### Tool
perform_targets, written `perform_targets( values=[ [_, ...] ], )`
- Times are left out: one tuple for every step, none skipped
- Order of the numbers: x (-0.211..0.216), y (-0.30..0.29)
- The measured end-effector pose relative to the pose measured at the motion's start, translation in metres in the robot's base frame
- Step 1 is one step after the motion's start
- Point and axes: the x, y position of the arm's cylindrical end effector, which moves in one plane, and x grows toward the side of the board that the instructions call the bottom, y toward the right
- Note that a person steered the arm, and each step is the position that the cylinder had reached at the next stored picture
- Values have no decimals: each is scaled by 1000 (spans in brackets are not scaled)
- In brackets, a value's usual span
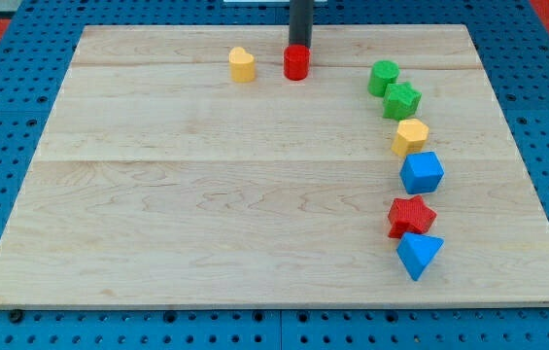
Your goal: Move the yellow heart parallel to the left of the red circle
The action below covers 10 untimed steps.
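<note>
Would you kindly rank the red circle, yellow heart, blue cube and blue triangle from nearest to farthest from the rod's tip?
My tip is at the view's top.
1. Red circle, directly below my tip.
2. Yellow heart, left.
3. Blue cube, right.
4. Blue triangle, lower right.

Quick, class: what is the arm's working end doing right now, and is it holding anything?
My tip: a bare rod, no jaws, holding nothing; it sits at the red circle's top edge, right of the yellow heart.

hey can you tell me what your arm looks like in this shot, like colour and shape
Only the end of my arm shows: a straight, dark grey to black cylindrical rod entering from the view's top. My tip sits just behind the red circle, with the yellow heart at that block's left. No cables or markings are visible.
</note>
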Motion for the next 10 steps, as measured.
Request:
perform_targets(
  values=[
    [0, -24],
    [16, -34],
    [39, -36],
    [41, -47],
    [41, -91],
    [60, -101],
    [101, -97],
    [98, -118],
    [80, -166],
    [85, -167]
  ],
)
